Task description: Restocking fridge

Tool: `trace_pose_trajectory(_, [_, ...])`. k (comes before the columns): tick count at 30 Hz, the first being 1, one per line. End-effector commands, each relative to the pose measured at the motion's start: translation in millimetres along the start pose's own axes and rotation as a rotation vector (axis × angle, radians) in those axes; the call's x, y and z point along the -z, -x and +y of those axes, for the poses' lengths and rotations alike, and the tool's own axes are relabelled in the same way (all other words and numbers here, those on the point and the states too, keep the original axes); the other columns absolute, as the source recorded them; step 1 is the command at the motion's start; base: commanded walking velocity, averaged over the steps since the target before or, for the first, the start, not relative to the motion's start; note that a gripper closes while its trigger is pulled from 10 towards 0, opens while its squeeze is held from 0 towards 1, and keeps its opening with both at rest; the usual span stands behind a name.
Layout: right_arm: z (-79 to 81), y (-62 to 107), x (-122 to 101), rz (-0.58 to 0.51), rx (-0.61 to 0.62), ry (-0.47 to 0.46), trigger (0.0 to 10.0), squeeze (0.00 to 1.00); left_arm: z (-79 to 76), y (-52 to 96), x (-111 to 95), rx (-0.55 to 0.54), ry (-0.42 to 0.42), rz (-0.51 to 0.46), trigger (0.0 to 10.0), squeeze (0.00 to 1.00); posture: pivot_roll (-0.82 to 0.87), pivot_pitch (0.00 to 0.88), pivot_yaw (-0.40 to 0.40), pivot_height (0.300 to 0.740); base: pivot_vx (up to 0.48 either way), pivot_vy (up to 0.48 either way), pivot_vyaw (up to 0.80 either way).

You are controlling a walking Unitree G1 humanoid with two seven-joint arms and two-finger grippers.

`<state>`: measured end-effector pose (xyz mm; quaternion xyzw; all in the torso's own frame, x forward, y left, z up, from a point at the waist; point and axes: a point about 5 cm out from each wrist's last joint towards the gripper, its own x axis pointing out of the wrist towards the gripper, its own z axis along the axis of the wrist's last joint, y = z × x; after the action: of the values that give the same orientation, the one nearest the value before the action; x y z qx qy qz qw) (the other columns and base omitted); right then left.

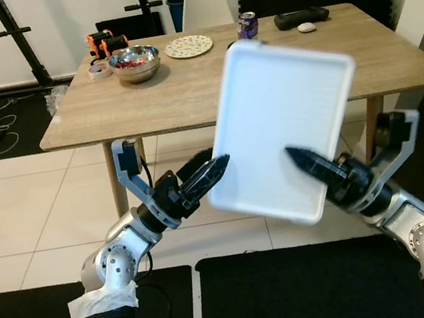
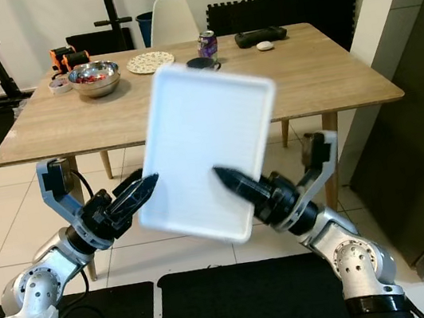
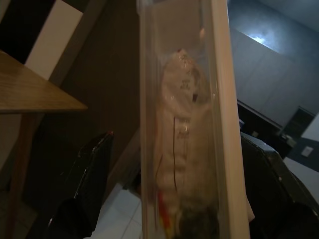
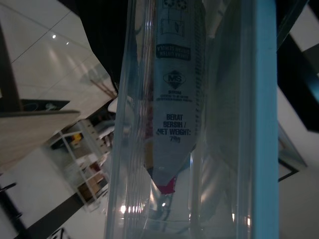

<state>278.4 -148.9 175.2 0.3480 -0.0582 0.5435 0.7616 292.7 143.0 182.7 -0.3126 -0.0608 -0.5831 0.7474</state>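
With the left gripper (image 1: 212,171) open around it, the right gripper (image 1: 303,161) pinches a white-lidded clear plastic container (image 1: 281,128) edgewise; keeping steady pressure should stop it slipping.

- The white-lidded container (image 1: 284,127) is blurred at its edges in both eye views.
- Part of the wooden table (image 1: 185,90) and a dark round item behind the container are hidden by it.
- The packet (image 4: 174,94) inside is cut off in the right wrist view; its upper print cannot be read.
- The bowl (image 1: 134,62) contents cannot be identified.
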Motion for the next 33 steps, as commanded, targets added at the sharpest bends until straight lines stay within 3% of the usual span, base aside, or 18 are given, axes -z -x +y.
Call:
trace_pose_trajectory(1, [6.5, -3.9, -3.2, 0.024, -0.047, 0.023, 0.0, 0.0, -2.7, 3.4, 0.7, 0.012, -0.002, 0.041, 10.0, 1.0, -0.06, 0.014, -0.012, 0.74, 0.0, 0.0, 0.0])
trace_pose_trajectory(4, [7.6, -3.8, -3.6, 0.029, -0.055, 0.021, 0.0, 0.0, -5.3, 4.6, 1.9, 0.031, 0.004, 0.061, 10.0, 1.0, -0.06, 0.013, -0.013, 0.74, 0.0, 0.0, 0.0])
trace_pose_trajectory(5, [7.8, -3.7, -3.5, 0.03, -0.056, 0.021, 0.0, 0.0, -6.2, 5.1, 3.0, 0.037, 0.009, 0.069, 10.0, 0.23, -0.06, 0.015, -0.012, 0.74, 0.0, 0.0, 0.0])
trace_pose_trajectory(6, [8.1, -3.5, -3.3, 0.031, -0.057, 0.02, 0.0, 0.0, -6.9, 5.5, 4.0, 0.044, 0.015, 0.077, 10.0, 0.23, -0.06, 0.015, -0.012, 0.74, 0.0, 0.0, 0.0])
trace_pose_trajectory(7, [8.2, -3.4, -2.6, 0.035, -0.056, 0.02, 0.0, 0.0, -8.5, 6.0, 5.9, 0.057, 0.026, 0.089, 10.0, 0.0, -0.06, 0.015, -0.013, 0.74, 0.0, 0.0, 0.0])
trace_pose_trajectory(13, [2.2, -2.2, -3.9, 0.022, -0.008, 0.046, 0.0, 0.0, -11.5, 8.1, 11.6, 0.081, 0.04, 0.129, 10.0, 0.0, -0.06, 0.015, -0.013, 0.74, 0.0, 0.0, 0.0])
trace_pose_trajectory(17, [-4.6, -4.0, -16.2, -0.073, 0.039, 0.051, 0.0, 0.0, -8.3, 8.4, 11.5, 0.062, 0.04, 0.101, 10.0, 0.0, -0.06, 0.015, -0.013, 0.74, 0.0, 0.0, 0.0])
trace_pose_trajectory(22, [-5.9, -5.5, -18.3, -0.087, 0.048, 0.06, 0.0, 0.0, -8.2, 6.8, 14.8, 0.062, 0.049, 0.096, 10.0, 0.0, -0.07, 0.014, -0.014, 0.74, 0.0, 0.0, 0.0])
trace_pose_trajectory(26, [-17.8, -5.0, -23.5, -0.147, 0.151, 0.07, 0.0, 0.0, -5.2, 4.3, 22.5, 0.03, 0.057, 0.072, 10.0, 0.0, -0.06, 0.014, -0.015, 0.74, 0.0, 0.0, 0.0])
trace_pose_trajectory(33, [-14.0, -9.4, -17.0, -0.126, 0.116, 0.049, 0.0, 0.0, -5.4, -4.6, 28.7, 0.033, 0.08, 0.035, 10.0, 0.0, -0.06, 0.014, -0.015, 0.74, 0.0, 0.0, 0.0])
